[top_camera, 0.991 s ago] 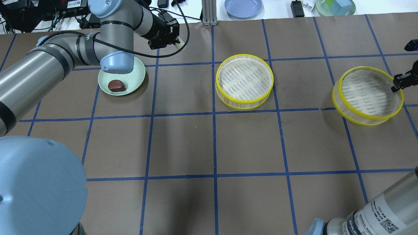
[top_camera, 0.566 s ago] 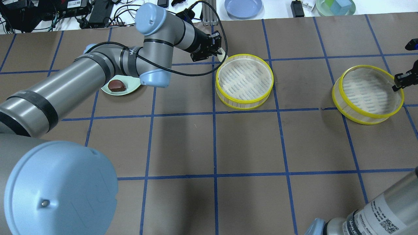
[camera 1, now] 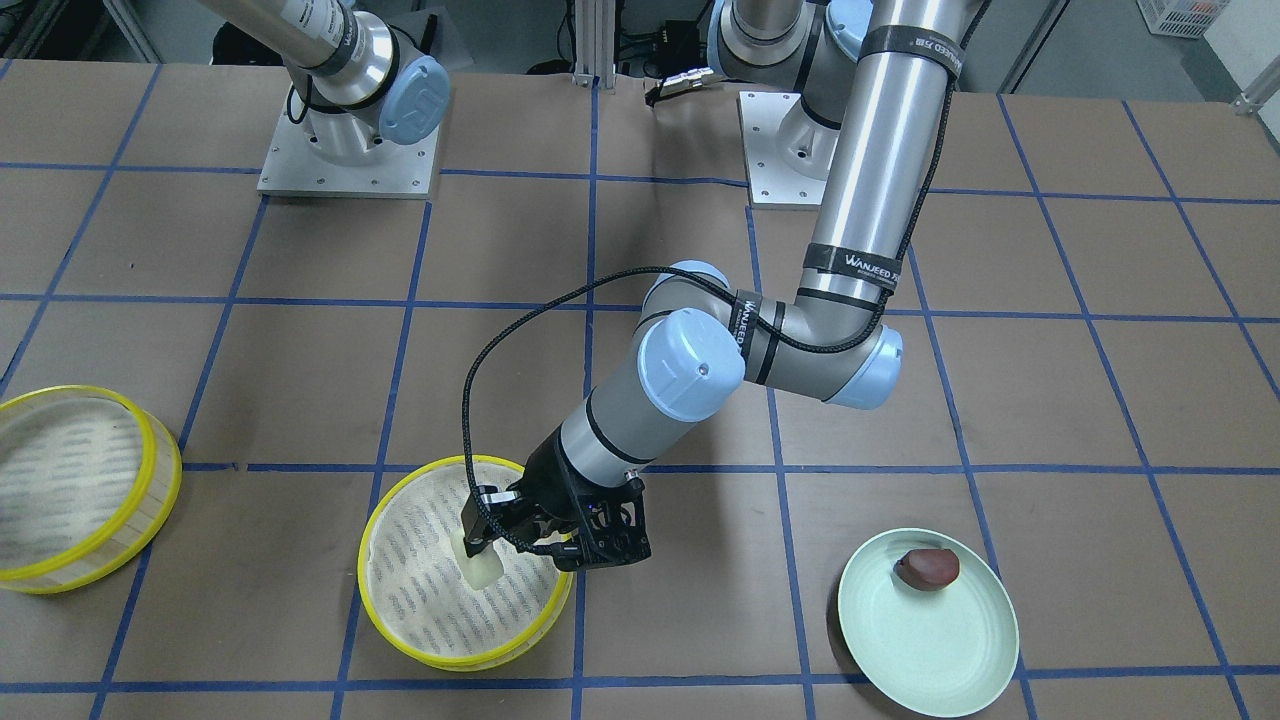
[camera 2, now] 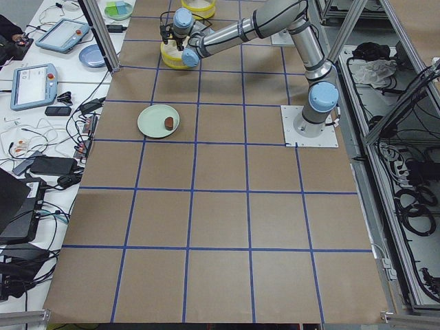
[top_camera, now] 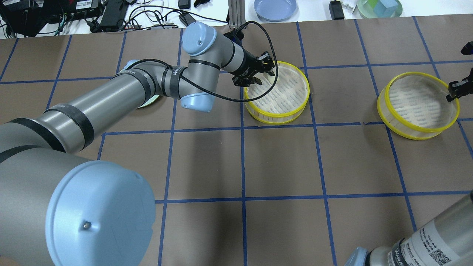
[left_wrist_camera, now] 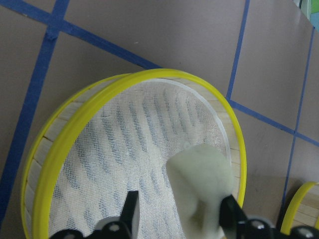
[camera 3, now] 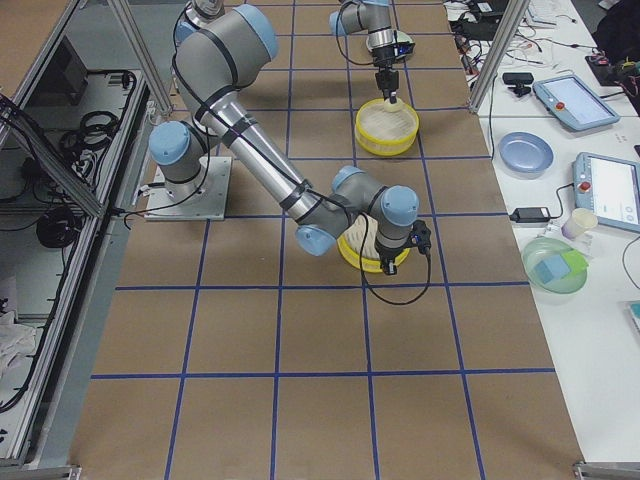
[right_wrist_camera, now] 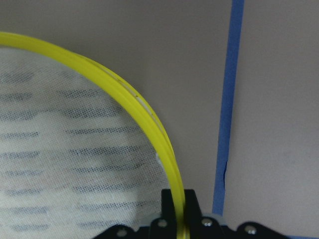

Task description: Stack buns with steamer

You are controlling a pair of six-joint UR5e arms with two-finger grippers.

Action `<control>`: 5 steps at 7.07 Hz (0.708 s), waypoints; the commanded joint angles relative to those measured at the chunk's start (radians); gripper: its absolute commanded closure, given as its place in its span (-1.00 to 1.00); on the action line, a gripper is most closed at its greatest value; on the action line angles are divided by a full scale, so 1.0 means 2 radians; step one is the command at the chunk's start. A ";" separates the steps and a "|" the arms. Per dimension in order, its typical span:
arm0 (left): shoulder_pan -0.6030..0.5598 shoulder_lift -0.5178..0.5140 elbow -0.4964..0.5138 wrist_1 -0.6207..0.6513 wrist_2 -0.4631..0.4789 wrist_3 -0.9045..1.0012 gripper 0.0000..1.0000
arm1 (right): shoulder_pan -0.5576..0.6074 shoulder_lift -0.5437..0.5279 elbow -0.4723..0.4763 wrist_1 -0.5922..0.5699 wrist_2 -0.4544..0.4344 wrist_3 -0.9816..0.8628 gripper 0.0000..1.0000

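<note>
My left gripper (top_camera: 266, 70) is above the middle steamer tier (top_camera: 275, 114), open. The pale cream bun (left_wrist_camera: 199, 184) is in the air above the mesh between the fingers, touching one and clear of the other; it also shows in the front view (camera 1: 483, 568). The dark reddish-brown bun (camera 1: 927, 568) lies on the pale green plate (camera 1: 930, 640), which my left arm mostly hides in the overhead view. My right gripper (top_camera: 452, 90) is shut on the yellow rim (right_wrist_camera: 124, 94) of the second steamer tier (top_camera: 414, 135), at its right side.
A blue plate (top_camera: 275, 8), a green bowl with blocks (top_camera: 380, 7), an aluminium post (top_camera: 234, 14) and cables lie along the far edge. My left arm stretches across the table's left half. Tablets lie on the side bench (camera 2: 34, 86).
My left arm has carried the cream bun rightward from near the green plate to above the middle tier, and its fingers have opened. The right tier has shifted slightly in my right gripper.
</note>
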 commanded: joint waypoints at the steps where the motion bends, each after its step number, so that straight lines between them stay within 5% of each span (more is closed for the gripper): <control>1: 0.002 0.011 0.002 0.000 0.013 0.005 -1.00 | 0.001 -0.018 0.000 0.005 0.000 0.010 1.00; 5: 0.008 0.002 -0.001 -0.005 0.088 0.059 -1.00 | 0.006 -0.031 0.002 0.012 -0.004 0.016 1.00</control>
